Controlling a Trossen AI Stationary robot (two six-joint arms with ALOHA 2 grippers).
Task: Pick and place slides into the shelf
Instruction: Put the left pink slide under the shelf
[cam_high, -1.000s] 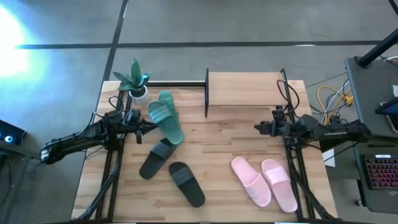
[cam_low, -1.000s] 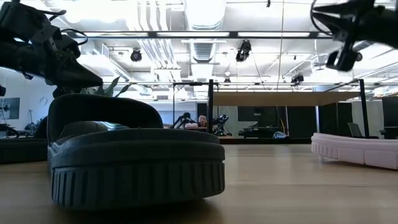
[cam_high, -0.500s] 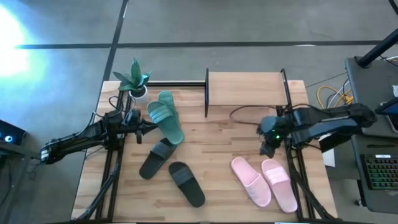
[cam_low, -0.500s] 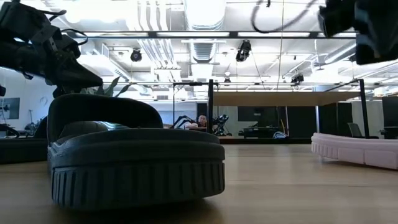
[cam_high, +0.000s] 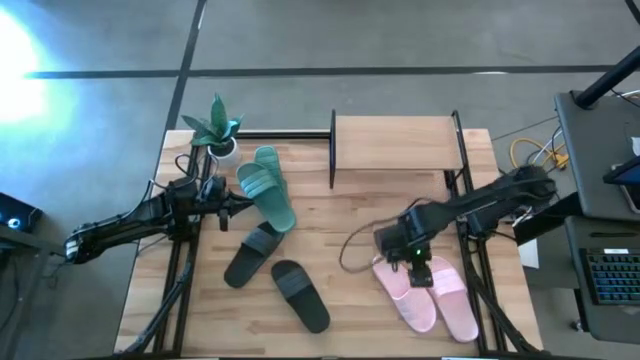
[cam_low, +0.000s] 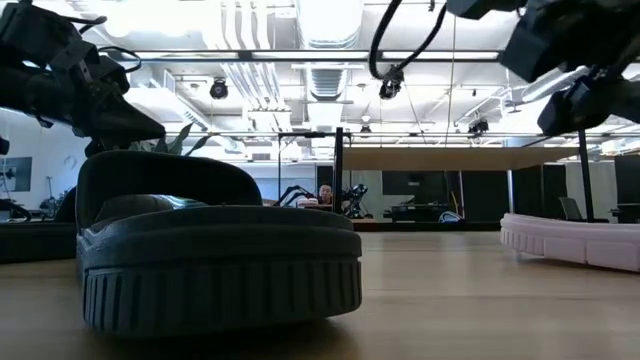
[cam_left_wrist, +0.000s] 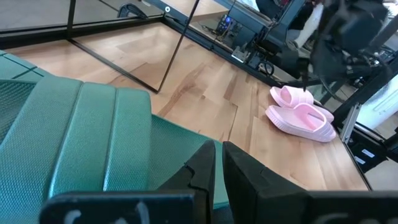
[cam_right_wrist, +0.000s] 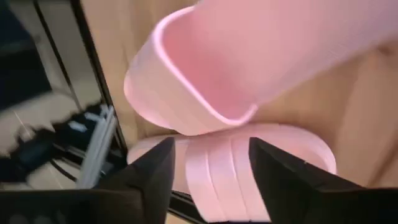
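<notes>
Two dark jointed arms (cam_high: 130, 225) trail looping black cables, the right arm (cam_high: 480, 205) showing a small green light.

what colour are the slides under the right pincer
Pale pink rubber slides; the right wrist view shows them best.

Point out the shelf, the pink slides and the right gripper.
shelf (cam_high: 395, 140), high view, bare top board.
pink slides (cam_high: 458, 305), high view, strap of the outer slide.
right gripper (cam_right_wrist: 208, 171), right wrist view, between its open fingertips.

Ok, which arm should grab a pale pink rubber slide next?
Right. The right gripper hangs open directly over the pale pink rubber slides, fingers straddling one strap. The left gripper is shut, across the table beside the teal-green rubber slides.
</notes>
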